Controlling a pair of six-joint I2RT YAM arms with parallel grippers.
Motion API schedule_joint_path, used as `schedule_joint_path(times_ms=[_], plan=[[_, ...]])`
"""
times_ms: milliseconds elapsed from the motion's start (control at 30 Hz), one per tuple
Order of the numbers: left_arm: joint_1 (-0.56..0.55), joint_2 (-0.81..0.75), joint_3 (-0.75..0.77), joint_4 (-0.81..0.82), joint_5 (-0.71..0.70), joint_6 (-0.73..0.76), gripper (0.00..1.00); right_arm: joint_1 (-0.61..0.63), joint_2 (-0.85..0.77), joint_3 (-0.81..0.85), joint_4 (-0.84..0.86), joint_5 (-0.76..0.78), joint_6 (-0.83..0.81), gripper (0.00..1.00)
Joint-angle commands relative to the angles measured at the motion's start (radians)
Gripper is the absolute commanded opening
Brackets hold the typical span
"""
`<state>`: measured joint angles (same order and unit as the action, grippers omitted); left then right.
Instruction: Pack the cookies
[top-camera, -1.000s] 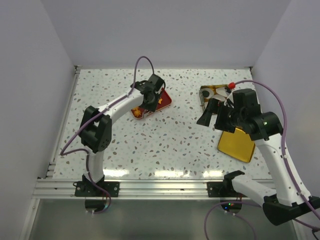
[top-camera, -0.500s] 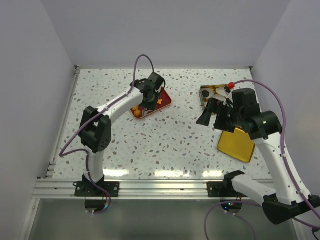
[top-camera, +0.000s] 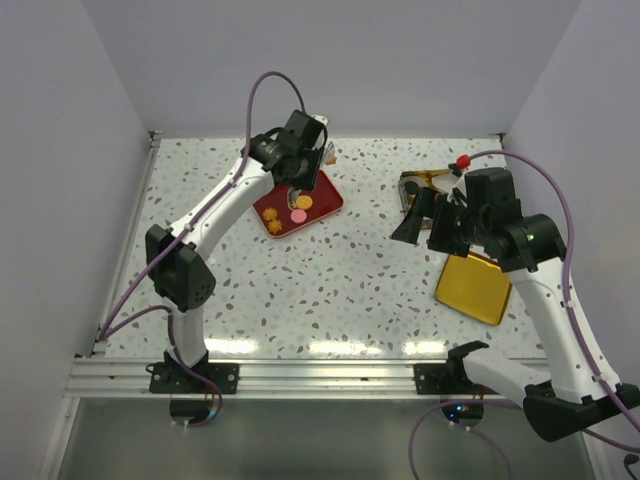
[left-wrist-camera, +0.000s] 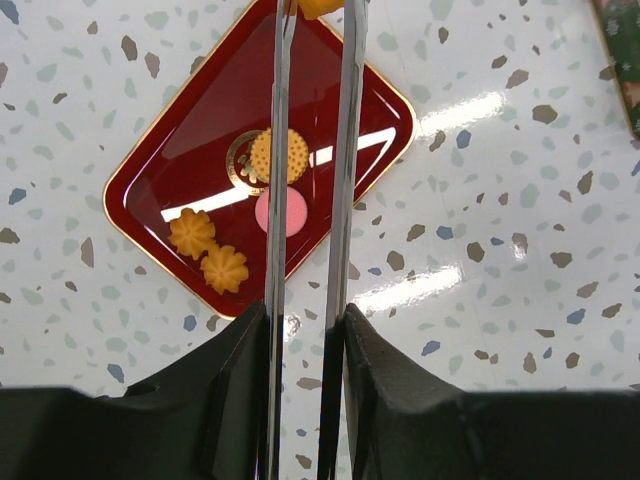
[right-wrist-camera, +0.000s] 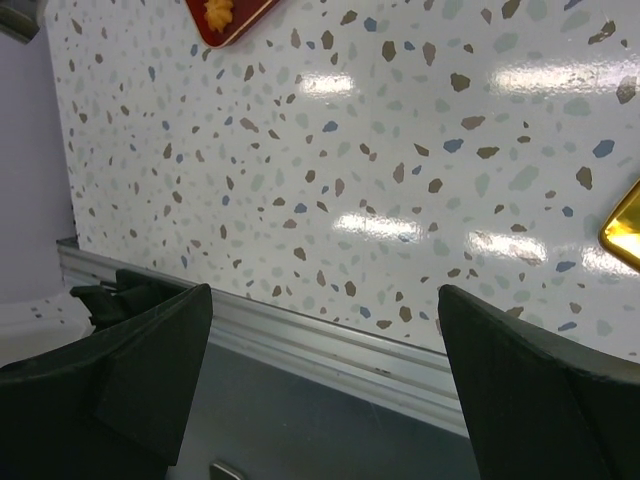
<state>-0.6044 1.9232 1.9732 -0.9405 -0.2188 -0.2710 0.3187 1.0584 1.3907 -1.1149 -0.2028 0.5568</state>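
Left gripper (left-wrist-camera: 316, 14): raised clear above the red tray (top-camera: 328, 202), onto which it was lowered a second ago. The long thin fingers (left-wrist-camera: 279, 100) are drawn narrow, and an orange cookie (left-wrist-camera: 318, 6) is pinched at their tips.
Remaining cookies (left-wrist-camera: 278, 155): four are left on the red tray. One is round and dotted orange, one pink lies just beside it, and two flower-shaped orange ones lie side by side near a corner.
Meaning of the change: the pick is judged done, and the carry to the right is judged the step in hand.
Container (top-camera: 412, 184): gold-lined and open, well apart from the red tray. Its contents cannot be made out.
Right gripper (right-wrist-camera: 322, 300): fingers spread wide, nothing held.
Gold lid (top-camera: 472, 286): laid flat, near the right arm.
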Motion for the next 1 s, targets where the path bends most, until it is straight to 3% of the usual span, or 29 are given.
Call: schedule_joint_path(times_ms=[0, 333, 567, 967], plan=[[-0.009, -0.052, 0.065, -0.001, 0.032, -0.017, 0.31, -0.001, 0.011, 0.085, -0.008, 0.0, -0.012, 0.99], [-0.064, -0.067, 0.092, 0.038, 0.097, -0.036, 0.31, -0.001, 0.011, 0.166, -0.057, 0.04, -0.018, 0.99], [-0.166, -0.043, 0.095, 0.115, 0.157, -0.037, 0.32, -0.003, 0.0, 0.223, -0.095, 0.055, -0.018, 0.99], [-0.253, 0.049, 0.136, 0.227, 0.282, -0.105, 0.32, -0.003, -0.06, 0.191, -0.12, 0.071, -0.006, 0.99]])
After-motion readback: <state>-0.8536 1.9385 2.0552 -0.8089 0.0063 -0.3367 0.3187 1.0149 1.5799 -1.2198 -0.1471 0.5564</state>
